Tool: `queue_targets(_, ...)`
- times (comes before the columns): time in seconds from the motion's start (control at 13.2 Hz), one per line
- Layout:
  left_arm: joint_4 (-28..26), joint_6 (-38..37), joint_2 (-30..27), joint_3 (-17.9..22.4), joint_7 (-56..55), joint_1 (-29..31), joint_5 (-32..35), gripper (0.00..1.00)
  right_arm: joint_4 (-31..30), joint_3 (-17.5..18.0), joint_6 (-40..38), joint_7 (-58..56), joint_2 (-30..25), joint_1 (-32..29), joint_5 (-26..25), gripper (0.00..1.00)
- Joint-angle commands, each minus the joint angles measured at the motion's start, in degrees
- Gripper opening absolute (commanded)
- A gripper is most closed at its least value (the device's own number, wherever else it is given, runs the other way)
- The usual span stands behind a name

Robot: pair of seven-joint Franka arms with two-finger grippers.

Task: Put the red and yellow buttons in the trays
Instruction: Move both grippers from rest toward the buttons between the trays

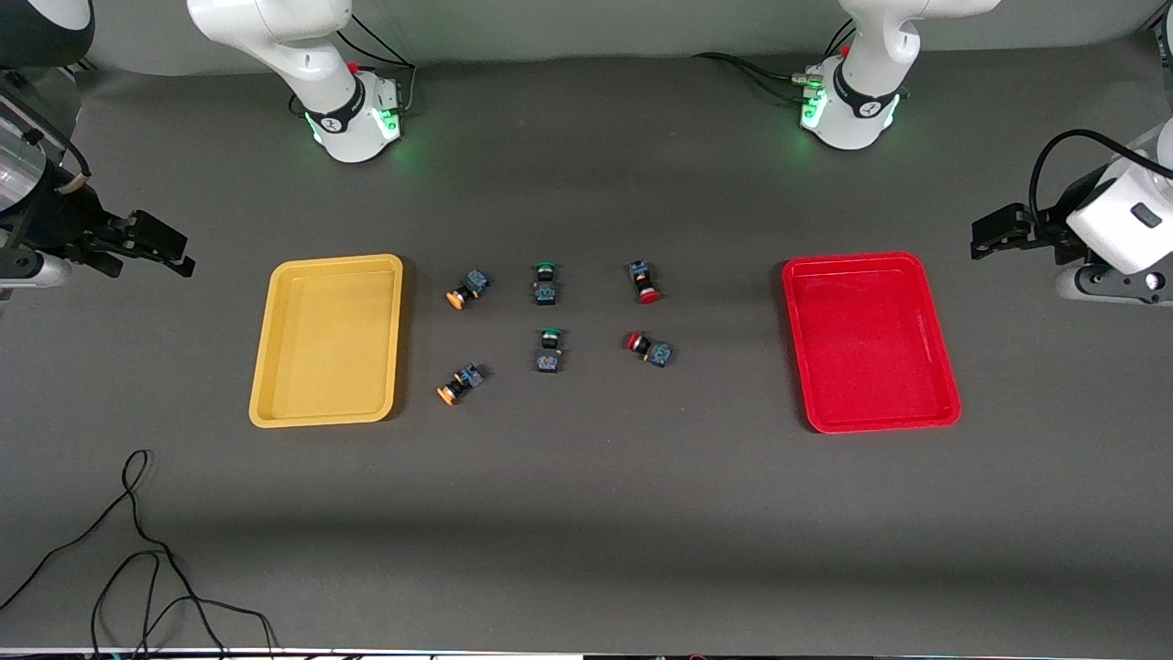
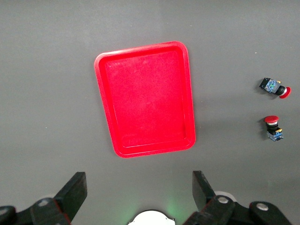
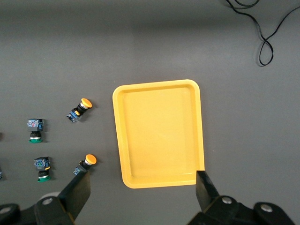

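**Inspector:** Status?

**Operator:** Both trays empty. My left gripper (image 2: 138,190) hangs over the worktop (image 1: 586,513) beside the red tray (image 1: 948,385), jaws spread; right gripper (image 3: 142,190) likewise by the yellow tray (image 1: 266,385).

**Inspector:** Buttons?

**Operator:** Between the trays — I'd pinch a red button (image 1: 646,281) across its body, skipping the green ones (image 1: 545,282).

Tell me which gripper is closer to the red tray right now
Left. The left gripper hangs at the left arm's end of the table, just off the red tray, fingers open. The right gripper waits at the right arm's end, past the yellow tray.
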Motion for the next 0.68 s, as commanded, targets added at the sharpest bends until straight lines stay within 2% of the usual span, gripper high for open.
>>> queue_targets(0.0,-1.73,0.75,-1.65,-0.08,-0.64,-0.89,1.78,1.0,1.78,0.38,-2.69,-0.8,0.71,-0.02,-0.38,1.0)
queue_targets(0.3,-1.64,0.58,-1.65,-0.08,-0.72,-0.89,1.79,1.0,1.86,2.22,-2.62,-0.36,1.5,0.68,-0.73,1.0)
queue_targets(0.61,-2.69,1.28,-1.65,-2.53,-4.14,-0.98,1.35,1.0,1.69,8.88,-2.09,13.59,3.34,0.42,-0.29,1.0)
